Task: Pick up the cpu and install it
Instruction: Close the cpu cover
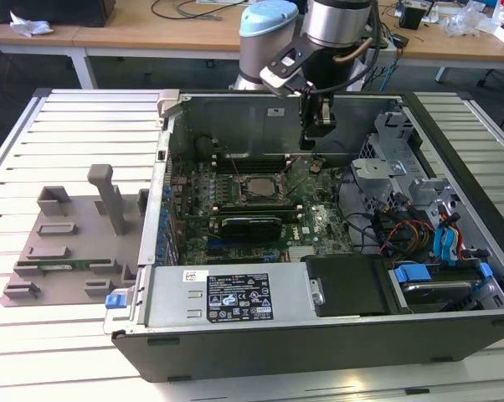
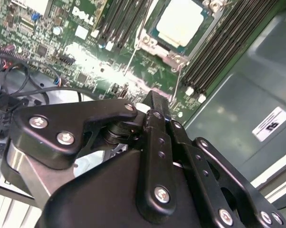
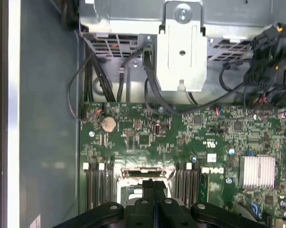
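The cpu (image 2: 183,21) lies flat in the middle of the motherboard (image 1: 319,222), apart from the gripper (image 1: 309,144), which hangs above that motherboard with fingers (image 3: 149,190) pressed together, holding nothing.

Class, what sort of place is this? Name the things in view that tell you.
Probably a robotics lab set up for computer assembly: a robot arm hangs over an open computer case, its motherboard exposed, and wooden desks strewn with cables stand behind.
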Action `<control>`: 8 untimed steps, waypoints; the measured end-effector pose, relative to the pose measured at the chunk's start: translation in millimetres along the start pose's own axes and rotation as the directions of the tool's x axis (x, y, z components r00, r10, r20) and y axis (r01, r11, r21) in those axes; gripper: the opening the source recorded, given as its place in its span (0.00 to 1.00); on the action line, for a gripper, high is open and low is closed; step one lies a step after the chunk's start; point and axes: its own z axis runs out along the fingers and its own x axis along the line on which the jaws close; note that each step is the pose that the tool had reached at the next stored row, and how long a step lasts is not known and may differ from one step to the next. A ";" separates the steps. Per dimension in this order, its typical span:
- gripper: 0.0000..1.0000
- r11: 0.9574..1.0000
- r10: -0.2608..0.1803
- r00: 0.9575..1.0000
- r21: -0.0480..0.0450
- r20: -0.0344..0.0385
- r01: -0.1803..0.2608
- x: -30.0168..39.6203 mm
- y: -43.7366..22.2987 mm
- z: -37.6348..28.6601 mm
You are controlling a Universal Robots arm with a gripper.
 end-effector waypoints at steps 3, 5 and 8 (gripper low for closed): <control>0.11 1.000 0.000 1.000 0.000 0.000 0.000 -0.1 7.0 0.0; 0.11 1.000 0.000 1.000 0.000 0.001 0.000 -0.2 10.7 -0.1; 0.11 1.000 0.000 1.000 0.000 0.001 0.000 -0.2 16.8 -0.1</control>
